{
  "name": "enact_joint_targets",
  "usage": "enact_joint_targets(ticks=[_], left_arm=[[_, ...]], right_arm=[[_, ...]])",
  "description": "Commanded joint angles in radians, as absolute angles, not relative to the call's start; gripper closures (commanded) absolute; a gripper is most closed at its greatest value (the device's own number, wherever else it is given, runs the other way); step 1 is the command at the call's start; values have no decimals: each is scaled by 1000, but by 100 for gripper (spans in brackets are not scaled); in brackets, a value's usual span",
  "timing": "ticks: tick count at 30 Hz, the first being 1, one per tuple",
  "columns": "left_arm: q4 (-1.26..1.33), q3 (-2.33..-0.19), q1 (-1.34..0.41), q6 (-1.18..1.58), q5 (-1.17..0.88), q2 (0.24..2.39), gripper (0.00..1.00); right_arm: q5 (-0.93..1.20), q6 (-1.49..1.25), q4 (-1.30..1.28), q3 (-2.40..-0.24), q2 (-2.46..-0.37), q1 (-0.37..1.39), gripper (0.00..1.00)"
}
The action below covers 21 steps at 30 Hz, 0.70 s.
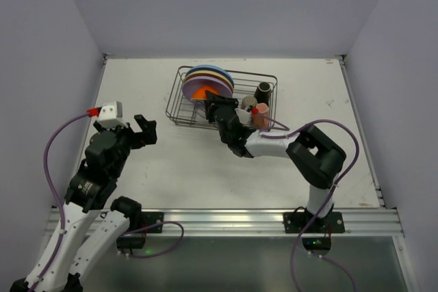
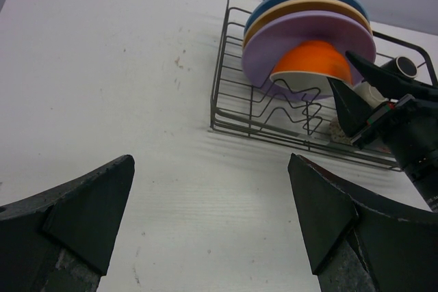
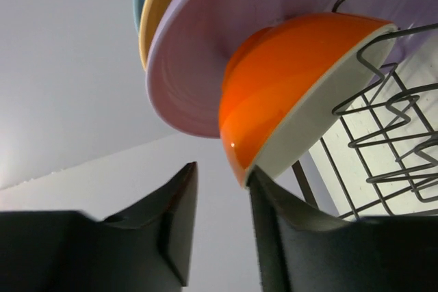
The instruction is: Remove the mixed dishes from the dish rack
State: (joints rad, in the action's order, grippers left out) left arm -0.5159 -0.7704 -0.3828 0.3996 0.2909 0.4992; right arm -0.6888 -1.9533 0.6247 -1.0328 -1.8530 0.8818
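We see our left hand (image 2: 211,169) wide open over the white tabletop (image 2: 102,66). The dish rack (image 2: 274,113) holds standing plates (image 2: 301,27) and an orange bowl (image 2: 308,59), with the right hand (image 2: 341,68) by the bowl.

Glossy orange bowl (image 3: 274,107); smooth matt purple plate (image 3: 198,52); thin black wire dish rack (image 2: 274,117); scuffed white table (image 2: 123,87)

White table (image 1: 171,162) w/ plain grey walls (image 1: 226,5) around
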Motion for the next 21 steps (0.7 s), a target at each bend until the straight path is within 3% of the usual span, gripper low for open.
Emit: enact_joint_targets(ticks=[1, 4, 11, 16, 21], left_arm=[[-479, -767, -390, 371, 285, 491, 0], [-479, -767, -391, 373, 287, 491, 0], [-482, -769, -393, 373, 288, 485, 0], [-480, -769, -396, 373, 291, 485, 0], [-482, -769, -397, 374, 293, 485, 0]], right_arm=[[-739, -1976, 669, -1031, -1874, 874, 65], [-741, -1983, 667, -1026, -1879, 871, 73], [-749, -1982, 676, -1028, -1891, 865, 73], [-747, -1965, 705, -1031, -1894, 865, 92], [-749, -1947, 773, -1012, -1901, 865, 93]])
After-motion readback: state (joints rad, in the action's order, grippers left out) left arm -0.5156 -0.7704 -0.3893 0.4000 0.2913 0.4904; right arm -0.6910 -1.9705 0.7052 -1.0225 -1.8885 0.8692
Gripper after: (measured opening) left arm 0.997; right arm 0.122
